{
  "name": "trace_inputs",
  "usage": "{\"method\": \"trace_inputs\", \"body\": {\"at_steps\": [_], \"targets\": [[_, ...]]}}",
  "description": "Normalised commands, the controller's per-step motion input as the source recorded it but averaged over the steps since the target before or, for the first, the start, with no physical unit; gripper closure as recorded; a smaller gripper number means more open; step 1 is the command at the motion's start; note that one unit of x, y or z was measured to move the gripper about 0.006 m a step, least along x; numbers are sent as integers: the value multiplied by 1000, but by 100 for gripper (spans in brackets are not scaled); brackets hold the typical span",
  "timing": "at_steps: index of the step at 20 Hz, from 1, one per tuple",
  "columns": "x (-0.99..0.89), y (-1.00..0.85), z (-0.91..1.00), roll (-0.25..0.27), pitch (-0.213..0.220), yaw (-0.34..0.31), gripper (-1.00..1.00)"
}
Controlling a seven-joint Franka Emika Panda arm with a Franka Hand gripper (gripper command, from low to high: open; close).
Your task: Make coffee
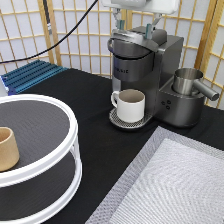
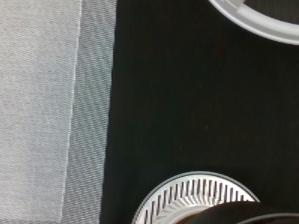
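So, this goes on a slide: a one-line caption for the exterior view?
Open gripper poised over the coffee machine's lid, cream mug on the drip tray.
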Motion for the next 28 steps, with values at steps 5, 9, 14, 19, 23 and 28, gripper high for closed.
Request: {"method": "trace_inputs", "body": {"at_steps": [5, 9, 14, 19, 23, 28], "targets": [[-49, 361, 417, -4, 0, -59, -100], [-96, -95, 454, 0, 0, -97, -100], [51, -538, 377, -1, 3, -159, -100], [-2, -374, -49, -7, 0, -174, -100], [-56, -24, -481, -27, 0, -124, -100], [-209, -77, -669, -19, 20, -80, -100]]}}
